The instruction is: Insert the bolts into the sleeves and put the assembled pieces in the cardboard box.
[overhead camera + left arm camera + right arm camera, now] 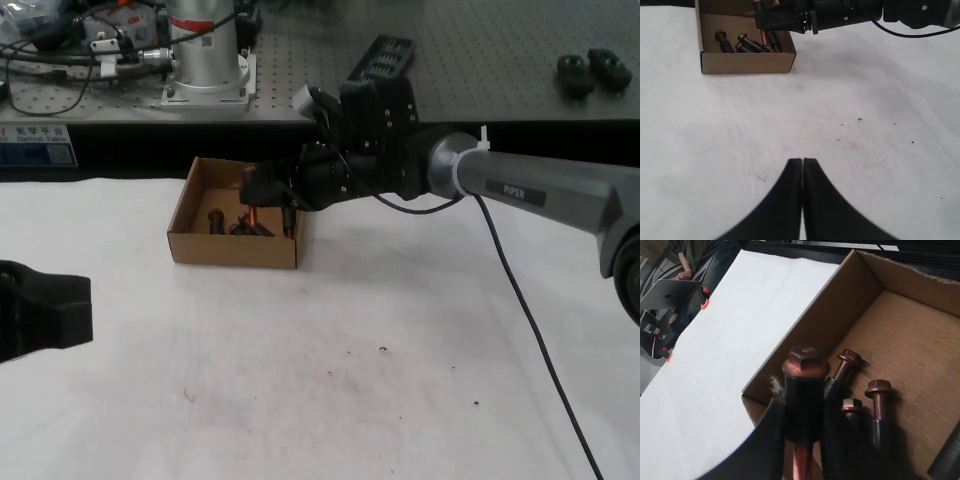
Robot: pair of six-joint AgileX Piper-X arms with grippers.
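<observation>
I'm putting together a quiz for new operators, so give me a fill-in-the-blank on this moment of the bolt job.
1. The right gripper is shut on a bolt seated in a black ____.
2. It holds them over the ____ box, where other assembled pieces lie.
3. The left gripper hangs over the white cloth, its fingers ____ and holding nothing.

Missing words: sleeve; cardboard; shut.
</observation>
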